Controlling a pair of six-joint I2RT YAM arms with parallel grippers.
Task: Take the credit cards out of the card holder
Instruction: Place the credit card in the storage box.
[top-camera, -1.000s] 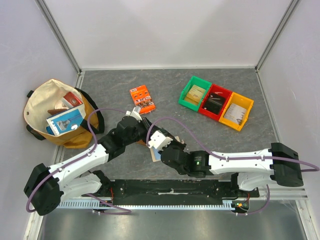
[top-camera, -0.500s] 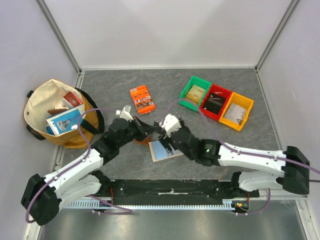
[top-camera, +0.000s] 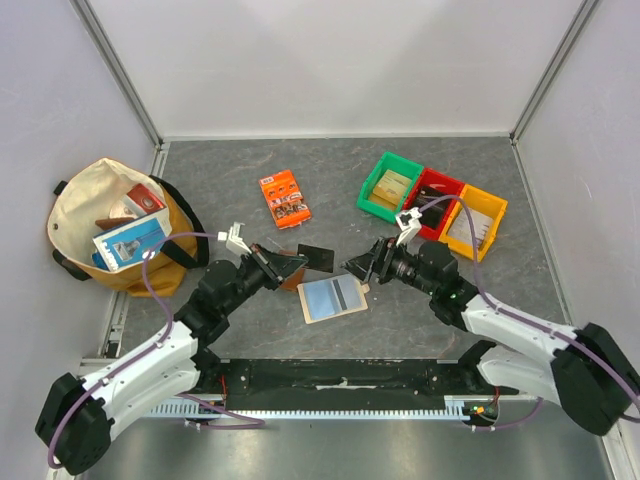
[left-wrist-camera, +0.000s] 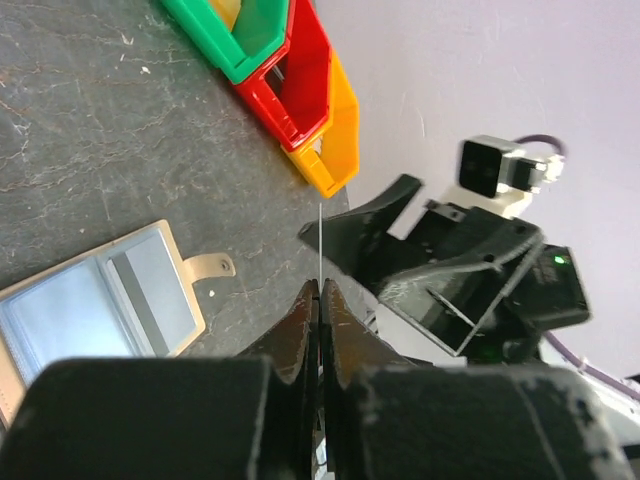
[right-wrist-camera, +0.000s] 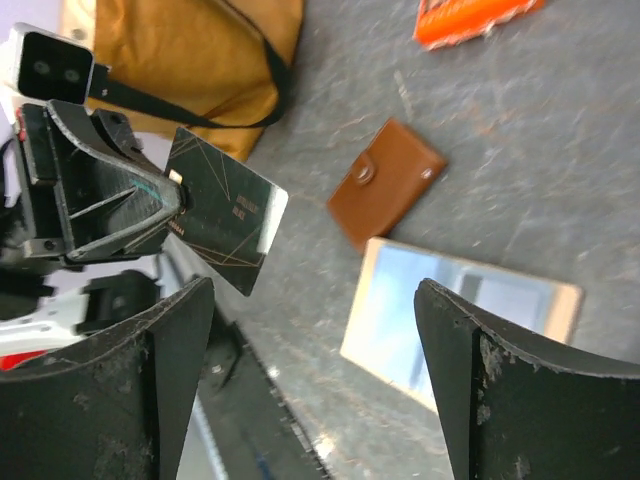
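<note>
The beige card holder (top-camera: 332, 297) lies open on the table, pale blue lining up, also in the left wrist view (left-wrist-camera: 100, 310) and the right wrist view (right-wrist-camera: 460, 320). My left gripper (top-camera: 283, 262) hangs above and left of it, shut on a black credit card (top-camera: 318, 257) that sticks out toward the right arm. That card shows gold lines in the right wrist view (right-wrist-camera: 225, 210) and only a thin edge (left-wrist-camera: 320, 240) past the left gripper (left-wrist-camera: 320, 290). My right gripper (top-camera: 362, 268) stands open and empty to the right of the card, fingers spread wide (right-wrist-camera: 315, 290).
A brown wallet (right-wrist-camera: 387, 193) lies closed just left of the holder, partly under my left gripper (top-camera: 292, 281). An orange packet (top-camera: 285, 198) lies farther back. Green (top-camera: 390, 187), red (top-camera: 432, 203) and yellow (top-camera: 474, 222) bins stand at the back right. A full tote bag (top-camera: 110, 230) sits at the left.
Both arms have drawn apart from the holder. The left gripper shut on the black card; the right gripper opened and pulled back to the right.
</note>
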